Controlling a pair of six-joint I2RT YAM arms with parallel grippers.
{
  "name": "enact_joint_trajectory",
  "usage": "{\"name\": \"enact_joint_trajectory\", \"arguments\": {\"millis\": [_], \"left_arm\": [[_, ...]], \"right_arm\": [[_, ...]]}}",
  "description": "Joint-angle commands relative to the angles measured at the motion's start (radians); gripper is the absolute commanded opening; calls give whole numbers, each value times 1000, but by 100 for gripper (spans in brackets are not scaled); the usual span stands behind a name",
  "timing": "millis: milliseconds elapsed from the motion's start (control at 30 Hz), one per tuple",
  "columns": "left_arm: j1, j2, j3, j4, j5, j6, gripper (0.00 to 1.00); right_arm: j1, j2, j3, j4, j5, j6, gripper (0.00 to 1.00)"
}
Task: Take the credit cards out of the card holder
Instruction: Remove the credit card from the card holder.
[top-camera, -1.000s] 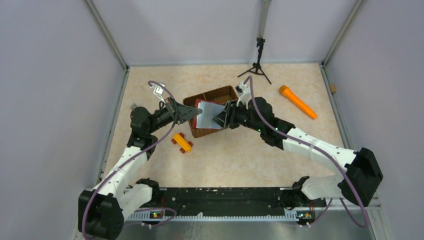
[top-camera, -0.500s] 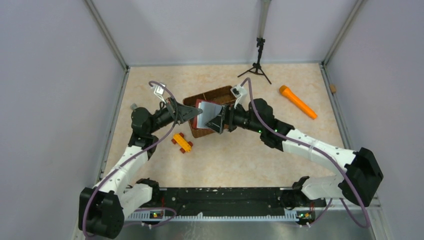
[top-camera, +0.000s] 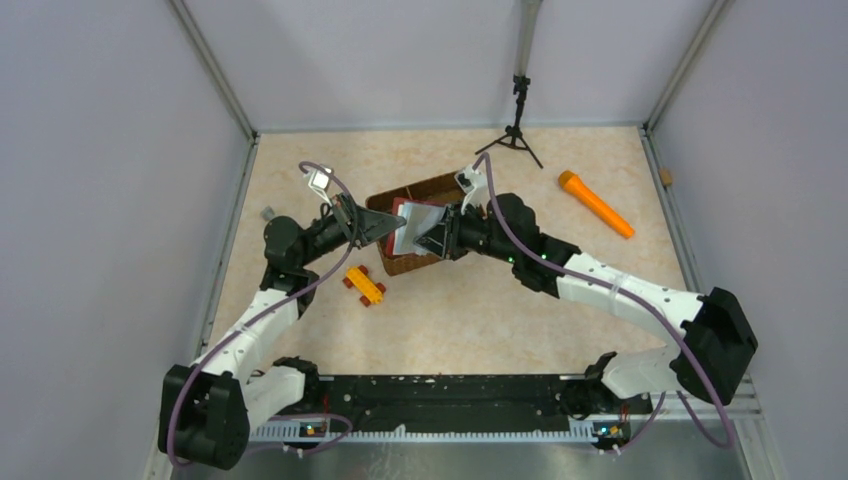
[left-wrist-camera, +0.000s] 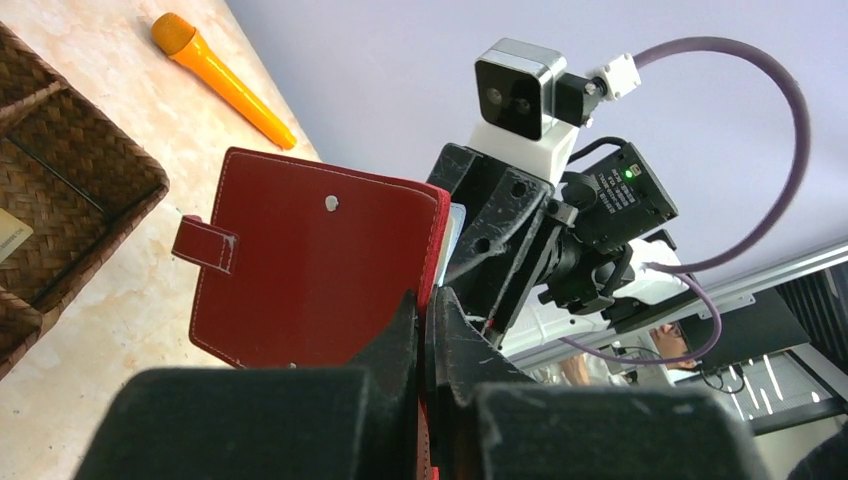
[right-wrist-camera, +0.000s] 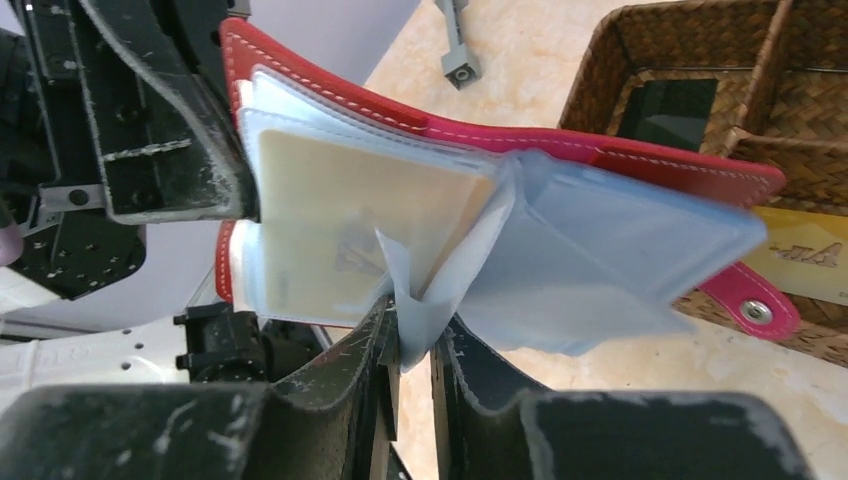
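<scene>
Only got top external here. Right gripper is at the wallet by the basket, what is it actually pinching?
Observer: The right wrist view shows the right gripper shut on a pale blue inner sleeve of the card holder, not on a card.
Operator: Left side?
Observer: The left gripper is clamped on the edge of the red cover, and the strap tab is unfastened.
Operator: Any cards out?
Observer: What looks like a dark card lies in one compartment of the basket, and a tan-gold one lies in the neighbouring compartment.
</scene>
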Motion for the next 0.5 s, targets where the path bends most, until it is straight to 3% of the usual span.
{"name": "enact_joint_trajectory", "arguments": {"millis": [0,33,233,467], "left_arm": [[-5,-1,-4,102,28,-21,0],[-5,-4,-4,102,24,-18,0],[-3,-16,1,84,17,-10,0],[-3,-3,-6,110,16,-30,0]], "right_arm": [[13,-25,50,-5,82,0,16],[11,-28,51,-27,109,0,17],[-35,-66,-3,-71,141,33,55],[-66,-105,-14,-135,174,22,63]]}}
